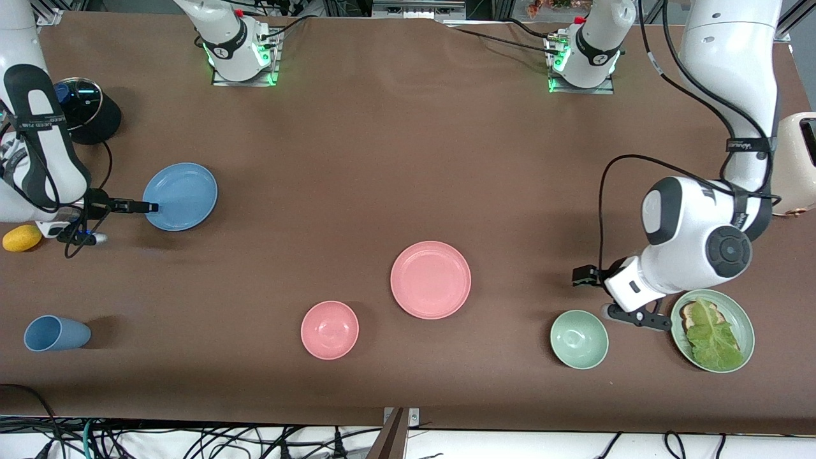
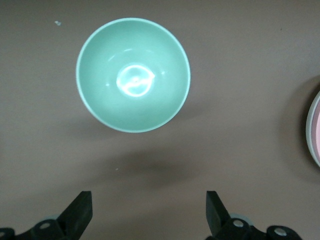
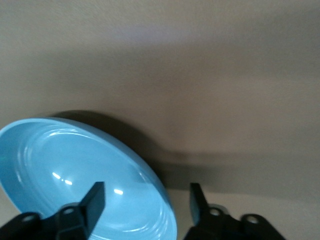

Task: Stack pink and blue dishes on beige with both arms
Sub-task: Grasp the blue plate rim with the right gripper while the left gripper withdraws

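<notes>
**At the blue plate's rim, right jaws straddling the edge**

Between the fingers of the right gripper [image 1: 150,207] sits the raised rim of the blue plate [image 1: 182,196], at the edge that faces the right arm's end of the table. In the right wrist view one finger [image 3: 94,200] is over the inside of the plate [image 3: 85,180] and the other is outside the rim, so the jaws are spread with the edge in the gap. Whether either finger already touches the rim I cannot tell, and the plate appears to lie flat on the brown table [image 1: 408,140].

Well apart from those jaws, near the middle of the table and nearer the front camera, lies the pink plate [image 1: 431,279], free of both grippers. A smaller pink bowl [image 1: 329,329] lies beside it, nearer the camera still. No beige plate can be made out in any view.

Over bare table hangs the left gripper [image 1: 637,317], moving, its jaws spread wide and holding nothing. Just ahead of its fingers [image 2: 80,210] stands a pale green bowl [image 2: 133,75], apart from them. Beside that gripper, toward the left arm's end, is a green plate with lettuce [image 1: 713,329].

A blue cup [image 1: 56,333] lies on its side and a yellow object [image 1: 21,238] rests near the right arm.
</notes>
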Action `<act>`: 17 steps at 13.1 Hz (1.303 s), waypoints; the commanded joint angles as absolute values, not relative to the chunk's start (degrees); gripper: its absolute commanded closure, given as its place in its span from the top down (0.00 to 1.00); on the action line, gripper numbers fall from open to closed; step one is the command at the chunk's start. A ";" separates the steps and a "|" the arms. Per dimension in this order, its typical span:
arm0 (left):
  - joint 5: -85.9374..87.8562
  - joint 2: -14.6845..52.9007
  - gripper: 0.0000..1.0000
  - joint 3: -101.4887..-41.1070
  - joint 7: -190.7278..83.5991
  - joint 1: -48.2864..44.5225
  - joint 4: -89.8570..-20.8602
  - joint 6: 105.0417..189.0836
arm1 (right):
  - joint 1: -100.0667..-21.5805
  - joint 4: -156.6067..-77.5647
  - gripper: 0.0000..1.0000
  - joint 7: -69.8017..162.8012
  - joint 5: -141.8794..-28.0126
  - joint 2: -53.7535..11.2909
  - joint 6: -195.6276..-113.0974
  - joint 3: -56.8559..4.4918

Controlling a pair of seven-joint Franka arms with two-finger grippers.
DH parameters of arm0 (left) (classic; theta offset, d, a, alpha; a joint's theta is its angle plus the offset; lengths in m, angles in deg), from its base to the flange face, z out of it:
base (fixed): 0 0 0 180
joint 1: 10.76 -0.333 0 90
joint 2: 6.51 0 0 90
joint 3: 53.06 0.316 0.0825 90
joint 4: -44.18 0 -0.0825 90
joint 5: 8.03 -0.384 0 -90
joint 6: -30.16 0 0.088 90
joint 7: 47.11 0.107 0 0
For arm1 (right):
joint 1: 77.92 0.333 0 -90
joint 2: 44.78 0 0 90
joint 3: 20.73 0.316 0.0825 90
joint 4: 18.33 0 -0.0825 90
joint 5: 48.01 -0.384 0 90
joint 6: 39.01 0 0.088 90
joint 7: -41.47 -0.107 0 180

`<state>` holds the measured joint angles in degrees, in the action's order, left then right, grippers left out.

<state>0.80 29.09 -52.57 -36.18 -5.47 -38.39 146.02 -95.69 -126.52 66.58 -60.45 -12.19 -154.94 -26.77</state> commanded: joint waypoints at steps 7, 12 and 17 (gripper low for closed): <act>10.50 27.24 1.00 -40.94 -14.60 -5.31 -38.00 139.77 | -96.47 -126.52 0.05 69.06 -61.46 -11.82 -154.58 -25.92; 10.52 23.64 1.00 -41.02 -18.70 -5.13 -37.48 134.77 | -96.29 -124.42 0.00 72.40 -61.37 -13.14 -151.17 -25.57; 8.68 21.61 1.00 -40.93 -27.76 -5.31 -30.63 120.54 | -95.68 -115.56 0.00 70.83 -61.46 -15.16 -138.35 -21.10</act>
<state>9.19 21.88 -41.31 -24.51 -5.42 -33.90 125.44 -95.49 -119.00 71.11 -60.73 -13.83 -143.59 -23.44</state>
